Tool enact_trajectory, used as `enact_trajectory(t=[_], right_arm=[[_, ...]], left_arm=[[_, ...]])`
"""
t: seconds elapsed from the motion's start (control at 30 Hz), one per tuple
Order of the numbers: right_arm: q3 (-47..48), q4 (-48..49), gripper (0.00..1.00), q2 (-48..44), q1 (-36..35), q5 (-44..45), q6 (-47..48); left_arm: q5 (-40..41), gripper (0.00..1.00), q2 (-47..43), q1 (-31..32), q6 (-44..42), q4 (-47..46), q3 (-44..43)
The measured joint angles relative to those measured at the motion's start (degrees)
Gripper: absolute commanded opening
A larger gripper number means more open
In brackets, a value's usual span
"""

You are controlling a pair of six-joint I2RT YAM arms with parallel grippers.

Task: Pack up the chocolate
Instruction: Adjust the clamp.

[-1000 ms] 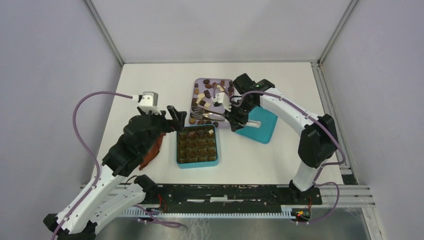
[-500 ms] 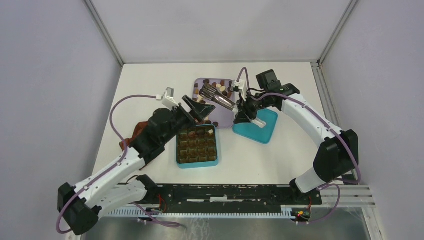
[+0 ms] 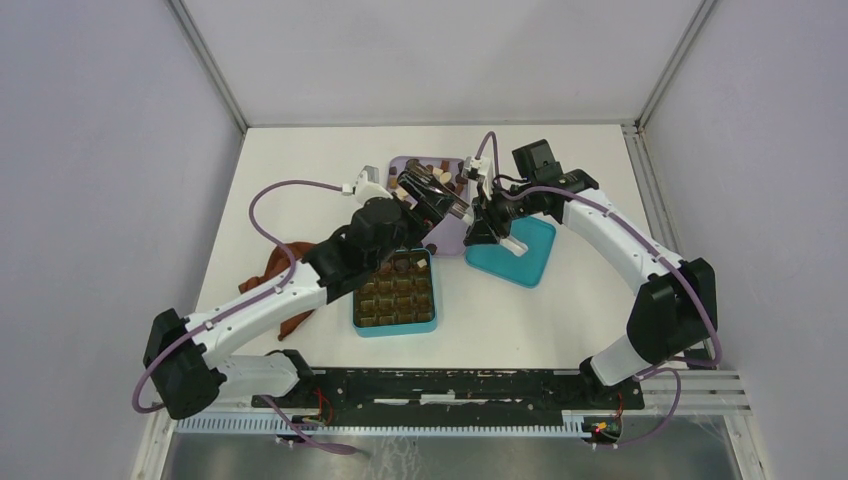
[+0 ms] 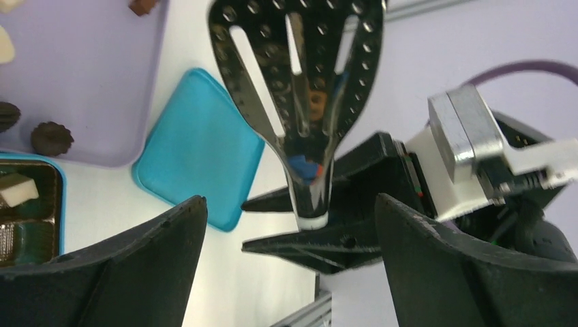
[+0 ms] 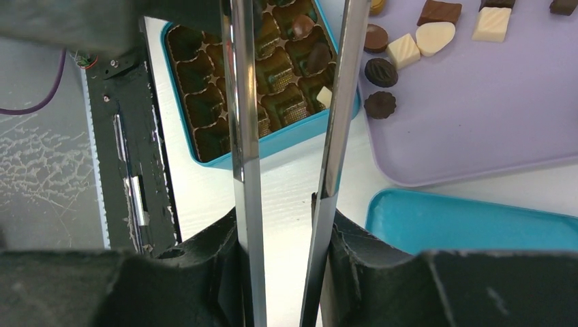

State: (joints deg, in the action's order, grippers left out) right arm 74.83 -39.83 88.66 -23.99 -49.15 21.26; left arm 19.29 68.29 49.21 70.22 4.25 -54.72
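Chocolate pieces [image 3: 440, 168], dark, brown and cream, lie on a lavender tray [image 3: 450, 238]; in the right wrist view the pieces [image 5: 402, 51] are spread on the tray [image 5: 477, 116]. The teal box [image 3: 395, 328] has a brown gridded insert holding a few pieces [image 5: 303, 27]. My right gripper [image 3: 480, 225] [image 5: 283, 225] is shut on metal tongs [image 3: 430, 192] [image 5: 238, 136], their head raised over the tray. My left gripper [image 3: 415, 205] [image 4: 290, 199] is wide open, facing the tongs' perforated head [image 4: 300, 75], and holds nothing.
The teal lid [image 3: 515, 255] [image 4: 198, 143] lies flat right of the tray, under the right gripper. A reddish-brown cloth [image 3: 275, 275] lies left of the box, beneath the left arm. The black rail [image 3: 450, 385] runs along the near edge.
The left arm has swung from beside the cloth up and right to the tongs' head. The right arm lifted and turned the tongs a second ago and has held since.
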Motion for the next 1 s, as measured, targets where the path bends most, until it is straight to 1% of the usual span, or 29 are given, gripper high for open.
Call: enact_trajectory(t=[0.13,0.23,0.33,0.43,0.53,0.63,0.7,0.77,0.87,0.93,1.0], right_arm=[[-0.26,0.22,0.39,0.0,-0.02,0.0,-0.24],[-0.42,0.39,0.39,0.0,-0.02,0.02,-0.31],[-0.48,0.39,0.39,0.0,-0.02,0.17,-0.26],[-0.5,0.39,0.39,-0.11,-0.02,0.35,-0.24],[-0.76,0.72,0.4,-0.79,-0.02,1.01,-0.22],[-2.03,1.66,0.41,-1.81,-0.02,1.88,-0.33],[-2.71,2.58,0.43,-2.49,-0.07,2.25,-0.44],[-3.19,3.19,0.48,-3.39,-0.15,2.82,-0.44],[-4.07,4.44,0.58,-4.72,-0.17,3.37,0.07],[-4.87,5.46,0.62,-5.57,-0.17,3.93,0.42],[-5.49,6.21,0.63,-6.21,-0.17,4.48,0.79]], left_arm=[[4.26,0.92,2.67,0.04,2.36,0.42,-1.22],[6.67,0.88,5.57,0.04,3.65,0.98,-4.02],[7.93,0.7,8.5,0.04,5.11,1.77,-7.34],[8.79,0.59,10.58,0.07,7.43,2.05,-9.2],[9.05,0.39,11.89,0.04,9.42,2.43,-9.31],[8.59,0.22,12.61,0.07,10.93,2.27,-9.33],[8.28,0.18,12.9,0.35,11.89,2.45,-9.33],[7.98,0.15,13.07,0.44,13.0,2.51,-9.33],[7.63,0.12,13.11,0.35,15.3,2.54,-9.33],[7.56,0.12,13.11,0.28,16.37,2.58,-9.31],[7.56,0.12,13.11,0.26,17.31,2.86,-9.29]])
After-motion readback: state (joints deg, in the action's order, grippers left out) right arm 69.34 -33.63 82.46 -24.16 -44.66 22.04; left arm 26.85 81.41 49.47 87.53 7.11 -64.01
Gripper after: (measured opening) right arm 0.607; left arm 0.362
